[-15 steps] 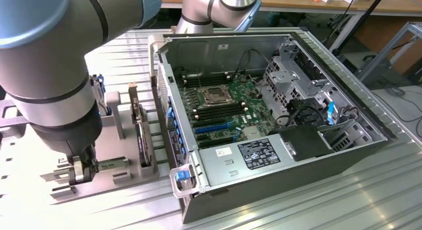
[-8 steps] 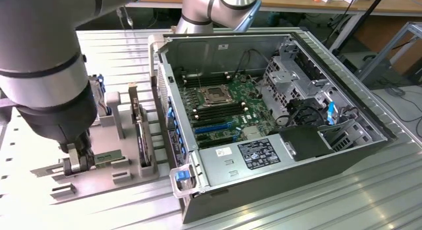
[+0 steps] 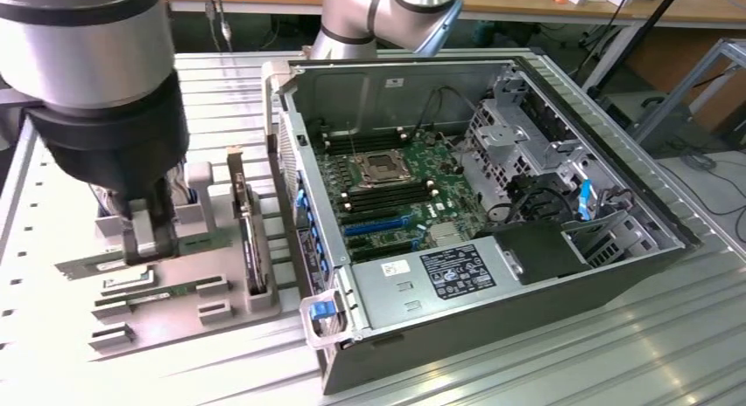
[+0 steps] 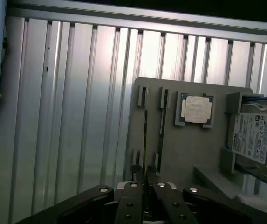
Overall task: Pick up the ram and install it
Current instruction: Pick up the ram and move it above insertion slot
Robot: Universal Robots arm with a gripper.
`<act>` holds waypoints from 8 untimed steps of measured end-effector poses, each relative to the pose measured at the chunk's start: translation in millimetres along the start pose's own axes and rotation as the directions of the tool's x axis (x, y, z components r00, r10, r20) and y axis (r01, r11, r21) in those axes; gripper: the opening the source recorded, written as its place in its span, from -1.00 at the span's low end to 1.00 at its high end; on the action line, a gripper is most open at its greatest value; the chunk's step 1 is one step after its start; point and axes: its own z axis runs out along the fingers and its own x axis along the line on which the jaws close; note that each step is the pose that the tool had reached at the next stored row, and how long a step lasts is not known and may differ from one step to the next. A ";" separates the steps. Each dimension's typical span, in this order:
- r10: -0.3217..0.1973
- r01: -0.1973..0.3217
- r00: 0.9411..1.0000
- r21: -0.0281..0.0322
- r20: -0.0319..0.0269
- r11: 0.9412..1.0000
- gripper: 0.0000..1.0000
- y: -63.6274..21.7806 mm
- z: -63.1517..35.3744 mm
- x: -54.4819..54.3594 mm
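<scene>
**Pincer clamped on the ram above its tray**

The black two-fingered pincer (image 4: pixel 145 179) is shut on the long, thin green ram stick (image 4: pixel 145 135). The stick is held in the air above the grey plastic parts tray (image 4: pixel 189 149). An open grey computer case (image 3: pixel 373 96) lies at the exterior view's right.

On the slotted table (image 3: pixel 466 371), the holder tray (image 3: pixel 175 323) lies at the exterior view's left. The open computer case (image 3: pixel 490 205) stands just beside it on the right. An expansion card (image 3: pixel 251 231) stands on edge along the tray's side nearest the case; the hard drive is at the tray's back. Left of the card, the gripper (image 3: pixel 148 244) is up above the tray, its fingers holding the ram (image 3: pixel 87 266) out of its slot. A second stick (image 3: pixel 157 292) lies on the near side. The processor chip (image 4: pixel 197 109) sits between the slots and the drive. Inside the case, the motherboard (image 3: pixel 397 196) lies flat, with the power supply (image 3: pixel 466 271) near and the drive cage (image 3: pixel 525 144) right.
</scene>
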 end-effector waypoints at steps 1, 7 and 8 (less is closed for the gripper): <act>0.000 0.000 1.000 0.000 0.000 1.000 -0.72 -4.7 -2.5 0.5; 0.000 0.000 1.000 -0.003 0.000 1.000 -0.72 -52.5 -16.0 5.1; 0.000 0.000 1.000 -0.002 0.000 1.000 -0.72 -57.1 -16.6 5.3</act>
